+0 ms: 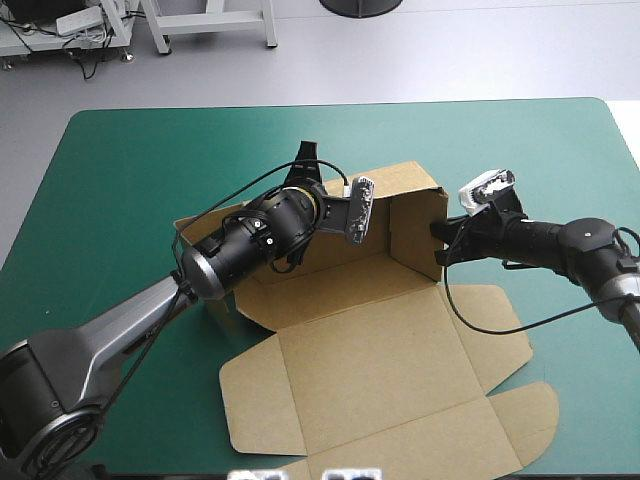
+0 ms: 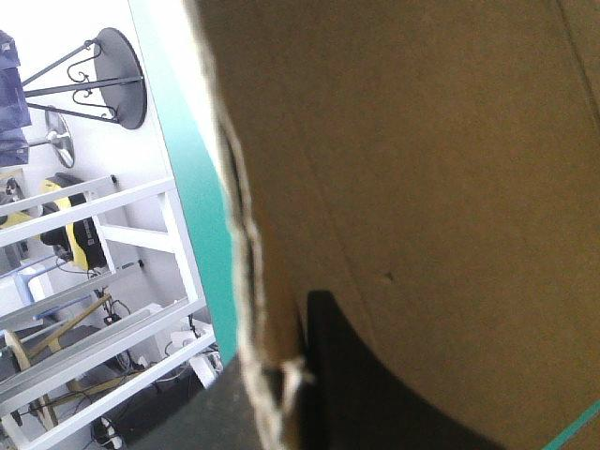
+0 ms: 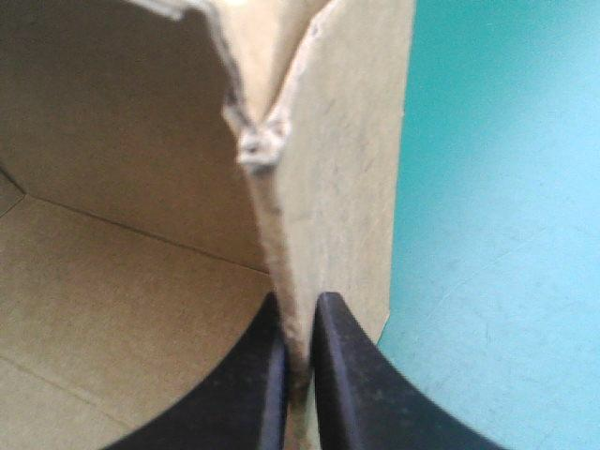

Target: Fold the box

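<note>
box | brown sheet | far walls raised | near lid flat

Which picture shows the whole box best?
The high view: the whole box, walls raised, lid flat. The right wrist view shows only part of the box, with a wall edge between fingers; the left, mostly close brown board.

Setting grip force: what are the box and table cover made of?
Box: brown cardboard, matte, probably corrugated; in the right wrist view its cut edge looks frayed and layered. Cover: teal-green, smooth and matte, maybe a mat or cloth; no weave can be made out.
</note>
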Controlling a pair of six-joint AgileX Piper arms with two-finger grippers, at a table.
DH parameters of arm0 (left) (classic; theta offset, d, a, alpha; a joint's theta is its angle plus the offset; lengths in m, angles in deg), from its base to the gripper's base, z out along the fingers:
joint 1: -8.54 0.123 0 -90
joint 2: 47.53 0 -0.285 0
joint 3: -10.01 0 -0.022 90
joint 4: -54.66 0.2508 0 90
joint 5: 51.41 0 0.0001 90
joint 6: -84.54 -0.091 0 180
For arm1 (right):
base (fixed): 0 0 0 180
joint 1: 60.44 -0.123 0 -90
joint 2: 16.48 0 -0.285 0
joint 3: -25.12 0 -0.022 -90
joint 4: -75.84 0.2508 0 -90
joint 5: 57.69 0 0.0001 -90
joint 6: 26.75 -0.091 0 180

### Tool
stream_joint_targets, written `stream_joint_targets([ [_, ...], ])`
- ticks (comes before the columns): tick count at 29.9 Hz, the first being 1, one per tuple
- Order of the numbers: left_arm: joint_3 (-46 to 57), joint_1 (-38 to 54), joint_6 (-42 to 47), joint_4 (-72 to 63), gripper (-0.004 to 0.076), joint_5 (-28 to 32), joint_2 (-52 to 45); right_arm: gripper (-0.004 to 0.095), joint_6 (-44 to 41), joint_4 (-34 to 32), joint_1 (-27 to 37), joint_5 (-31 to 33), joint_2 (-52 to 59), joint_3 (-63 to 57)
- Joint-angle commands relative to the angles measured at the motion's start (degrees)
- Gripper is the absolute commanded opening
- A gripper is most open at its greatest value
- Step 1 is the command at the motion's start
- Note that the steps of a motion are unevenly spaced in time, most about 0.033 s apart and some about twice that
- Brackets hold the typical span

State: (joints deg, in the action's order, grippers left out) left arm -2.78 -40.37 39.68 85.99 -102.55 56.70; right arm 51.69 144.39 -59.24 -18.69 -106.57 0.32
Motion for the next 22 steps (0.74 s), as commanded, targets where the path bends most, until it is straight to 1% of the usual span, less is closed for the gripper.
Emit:
stream_joint_targets([
  [1, -0.93, -1.02, -1.46, -4.89, -0.0010, 2.16, -1.72, 0.0000, 1.35, 4.71, 0.31, -4.80, 0.89, 1.20],
  [4, -0.93, -1.02, -1.46, -5.13, -0.0010, 2.89, -1.72, 0.0001, 2.16, 6.79, 0.31, -5.55, 0.89, 1.20],
  [11, -0.93, -1.02, -1.46, -5.13, -0.0010, 3.28, -1.72, 0.0001, 2.16, 6.90, 0.31, -5.76, 0.89, 1.20],
  [15, -0.93, -1.02, 1.35, -5.13, 0.0000, 3.86, -1.72, 0.0001, 1.93, 6.90, 0.31, -5.49, 0.89, 1.20],
  [16, -0.93, -1.02, 1.35, -5.13, 0.0013, 3.86, -1.72, 0.0002, 1.93, 6.90, 0.31, -5.49, 0.89, 1.20],
  [18, -0.93, -1.02, 1.35, -5.03, 0.0078, 3.98, -1.72, 0.0001, 1.93, 6.90, 0.31, -5.25, 0.89, 1.20],
  [22, -0.93, -1.02, 2.32, -5.13, 0.0262, 6.26, -1.72, 0.0002, 1.49, 6.90, 0.31, -5.13, 0.89, 1.20],
])
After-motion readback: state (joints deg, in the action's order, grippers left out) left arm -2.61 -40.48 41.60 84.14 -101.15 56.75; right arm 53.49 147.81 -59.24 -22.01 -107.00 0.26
